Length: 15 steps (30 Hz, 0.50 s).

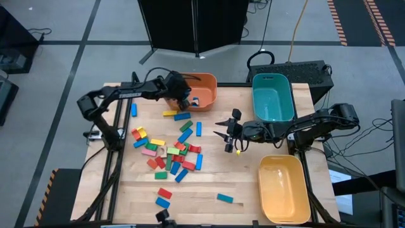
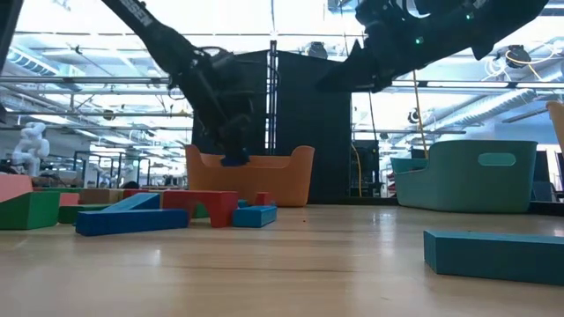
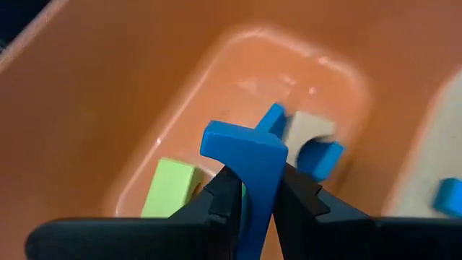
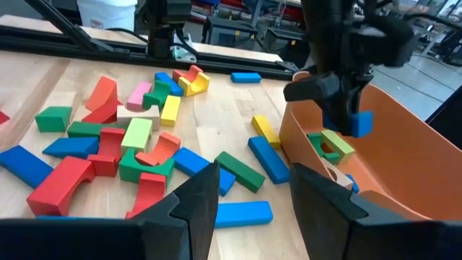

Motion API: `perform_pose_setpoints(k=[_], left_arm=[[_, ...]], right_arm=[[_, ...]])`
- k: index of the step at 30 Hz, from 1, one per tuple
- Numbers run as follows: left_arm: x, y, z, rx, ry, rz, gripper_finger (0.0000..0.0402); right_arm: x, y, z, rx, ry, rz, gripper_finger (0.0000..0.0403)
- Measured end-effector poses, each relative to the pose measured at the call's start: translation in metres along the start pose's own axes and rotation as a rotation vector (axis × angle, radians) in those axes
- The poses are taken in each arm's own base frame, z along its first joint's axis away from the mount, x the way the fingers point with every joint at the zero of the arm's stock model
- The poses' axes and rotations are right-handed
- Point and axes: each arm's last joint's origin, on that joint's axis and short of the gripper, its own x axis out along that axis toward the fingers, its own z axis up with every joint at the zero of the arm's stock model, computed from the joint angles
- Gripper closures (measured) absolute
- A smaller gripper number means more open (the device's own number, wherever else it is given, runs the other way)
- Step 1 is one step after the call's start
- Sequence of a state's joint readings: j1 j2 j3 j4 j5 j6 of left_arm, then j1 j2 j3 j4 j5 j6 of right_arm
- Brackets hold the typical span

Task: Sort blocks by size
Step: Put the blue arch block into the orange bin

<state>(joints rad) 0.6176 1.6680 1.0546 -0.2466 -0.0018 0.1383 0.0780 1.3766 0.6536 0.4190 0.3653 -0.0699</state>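
Note:
My left gripper (image 1: 184, 101) hangs over the orange bin (image 1: 204, 85) at the table's far side, shut on a blue block (image 3: 242, 148). The right wrist view shows that block (image 4: 359, 123) above the bin's opening. Green, blue and pale blocks (image 3: 172, 186) lie on the bin's floor. My right gripper (image 1: 223, 132) hovers open over the middle of the table, with nothing between its fingers. Loose blocks (image 1: 168, 152) in red, blue, green, yellow and pink lie flat on the wood at the left of centre. My left gripper pinches the blue block between its two fingers, one in its curved hollow, the other on the flat side opposite. The fingers slant down from the table's left side. One end of the block (image 3: 238, 141) sticks out past the fingertips. The block is lifted clear, over the inside of the orange bin.
A teal bin (image 1: 273, 98) stands at the far right and a yellow bin (image 1: 285, 187) at the near right. A few stray blocks (image 1: 164, 196) lie near the front edge, and one blue block (image 1: 224, 198) lies alone. Bare wood lies between the pile and the yellow bin.

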Motion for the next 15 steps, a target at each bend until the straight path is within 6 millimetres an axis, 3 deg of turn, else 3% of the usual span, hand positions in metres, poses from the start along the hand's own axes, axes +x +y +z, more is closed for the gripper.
perform_pose_setpoints(k=[8,15], left_arm=[[0.009,0.017,-0.005,-0.037,0.012,0.029,0.0330],[0.009,0.018,-0.002,-0.043,-0.027,-0.010,0.0248]], right_arm=[[0.000,0.000,-0.001,-0.060,0.014,0.005,0.0245],[0.000,0.000,-0.001,-0.078,0.013,0.006,0.0245]])
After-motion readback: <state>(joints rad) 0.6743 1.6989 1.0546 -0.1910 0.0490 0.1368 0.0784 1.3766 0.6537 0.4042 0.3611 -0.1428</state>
